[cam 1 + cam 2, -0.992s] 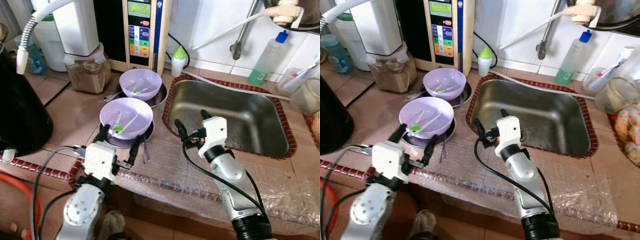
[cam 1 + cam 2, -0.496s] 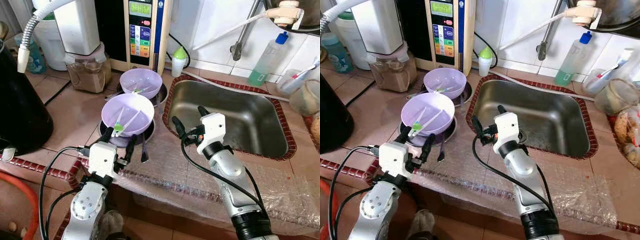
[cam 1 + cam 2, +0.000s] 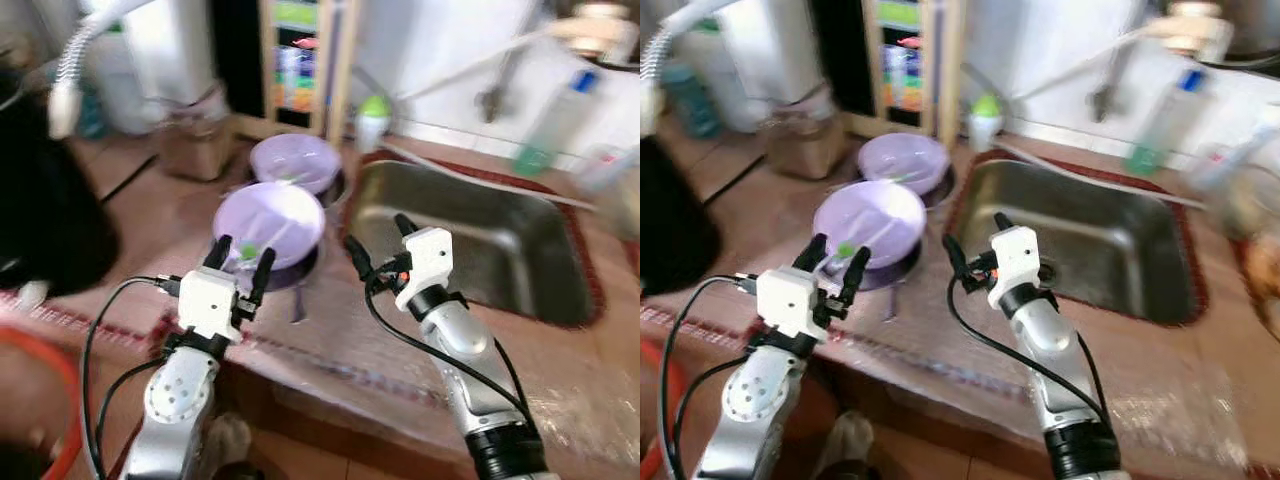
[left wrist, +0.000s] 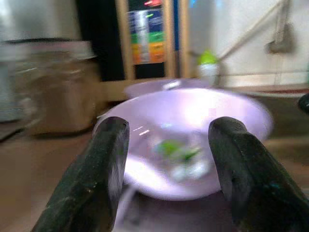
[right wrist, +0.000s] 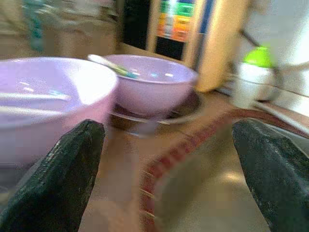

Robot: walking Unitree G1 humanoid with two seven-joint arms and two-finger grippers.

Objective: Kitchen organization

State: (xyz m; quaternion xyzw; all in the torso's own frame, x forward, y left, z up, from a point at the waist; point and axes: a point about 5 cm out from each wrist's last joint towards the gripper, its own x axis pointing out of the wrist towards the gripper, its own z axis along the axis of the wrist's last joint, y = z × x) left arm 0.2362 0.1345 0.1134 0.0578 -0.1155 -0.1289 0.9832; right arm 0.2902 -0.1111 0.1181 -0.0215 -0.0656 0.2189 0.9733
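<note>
Now, my left gripper fingers spread, just before the near purple bowl, second purple bowl behind it, sink beside it, my right gripper fingers spread, at the sink's rim, views blurred.

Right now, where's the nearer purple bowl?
In the left eye view, the nearer purple bowl sits on the counter left of the sink, just ahead of the open left gripper, with the second bowl behind it.
</note>
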